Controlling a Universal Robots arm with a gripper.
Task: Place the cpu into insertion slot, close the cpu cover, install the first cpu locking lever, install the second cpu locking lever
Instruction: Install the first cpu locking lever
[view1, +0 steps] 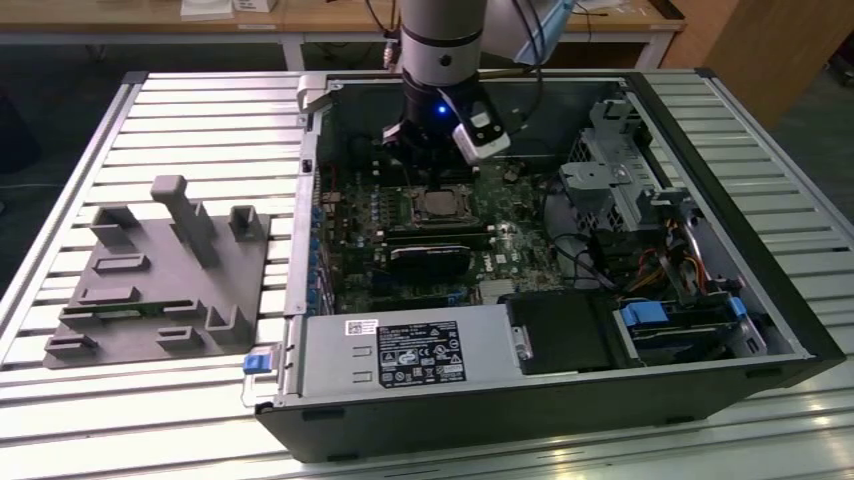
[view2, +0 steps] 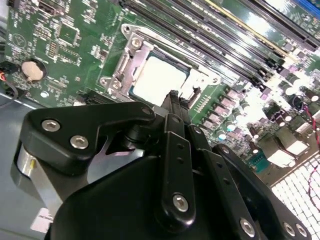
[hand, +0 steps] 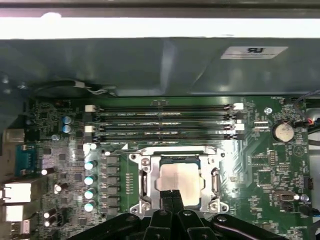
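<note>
In the exterior view, one arm (view1: 441, 40) reaches down into one open computer case (view1: 781, 345). Its black gripper (view1: 430, 172) hangs just above the insertion slot (view1: 412, 203). One cpu (view1: 437, 207), flat and square with a silver-grey top, sits in that slot. One grey moulded fixture (view1: 160, 270) lies on the slatted metal table (view1: 200, 120), well to the exterior view's left of the slot.

In the second wrist view, the gripper (view2: 172, 96) has its two matte black fingers pressed together with nothing between them, the tips just beside the slot. One thin silvery cpu cover (view2: 131, 60) lies flat around the cpu (view2: 160, 80).

In the first wrist view, the cover (hand: 150, 172) frames the pale cpu (hand: 180, 177). Four long black memory slots (hand: 160, 122) lie side by side next to the slot, on the far side from the gripper (hand: 172, 194).
</note>
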